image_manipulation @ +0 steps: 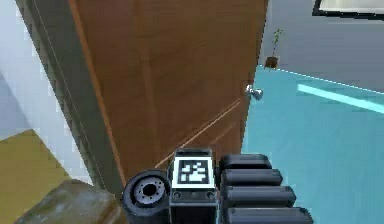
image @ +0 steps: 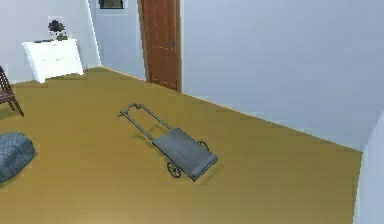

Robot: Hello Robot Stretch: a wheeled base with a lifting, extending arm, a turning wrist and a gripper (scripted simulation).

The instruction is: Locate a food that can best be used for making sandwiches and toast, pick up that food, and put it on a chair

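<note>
Part of a dark wooden chair [image: 8,95] stands at the forward view's left edge on the brown floor. In the arm side view the arm's dark blocks [image_manipulation: 250,190] rise from the bottom edge. A white square with black marks [image_manipulation: 192,170] sits on them, with the gripper's [image_manipulation: 147,195] dark round body to its left. Its far end is hard to make out, so I cannot tell whether it holds anything.
A grey hand truck [image: 175,145] lies on the floor mid-room. A white dresser [image: 55,58] with a plant stands far left, beside a wooden door [image: 160,40]. A blue-grey cushion [image: 12,155] lies at lower left. The arm side view has a brown door [image_manipulation: 170,80] with a knob [image_manipulation: 255,93], with teal floor [image_manipulation: 320,130] beyond.
</note>
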